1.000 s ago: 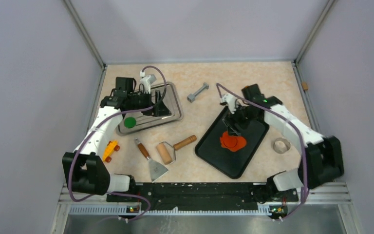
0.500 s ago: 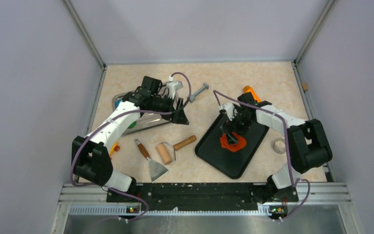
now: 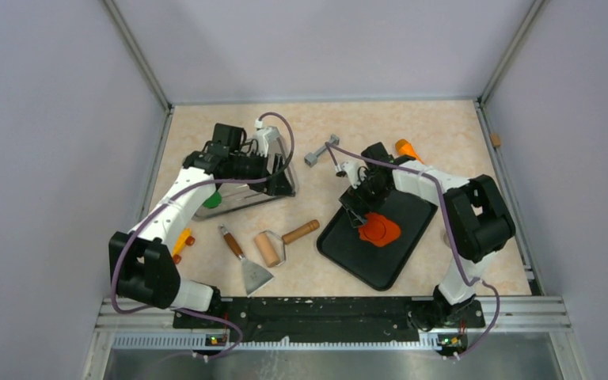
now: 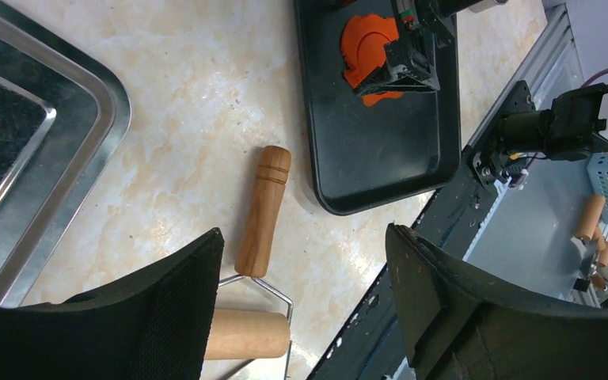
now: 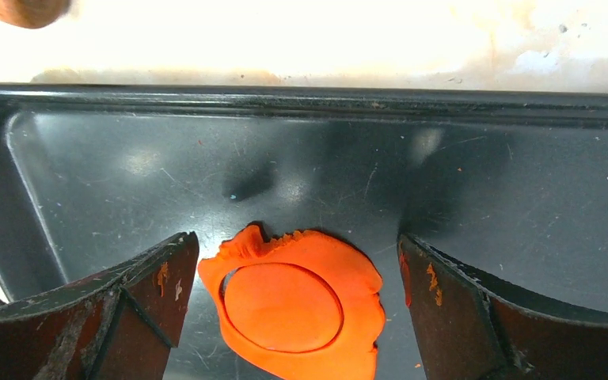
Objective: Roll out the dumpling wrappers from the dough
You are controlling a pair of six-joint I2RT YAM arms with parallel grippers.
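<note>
Your right gripper (image 5: 293, 245) spreads wide and empty over the flat orange dough sheet (image 5: 285, 309) on the black tray (image 5: 522, 198). It looks soft and tearable, so lift it by its rim.

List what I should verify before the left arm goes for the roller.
1. Left end effector open: ok.
2. Dough roller lying free on the table, handle in the left wrist view: ok.
3. Orange dough on the black tray: ok.
4. Right end effector out of the rolling path: not ok; it is open, straddling the dough.
5. Contact between right fingers and dough: cannot tell.
</note>
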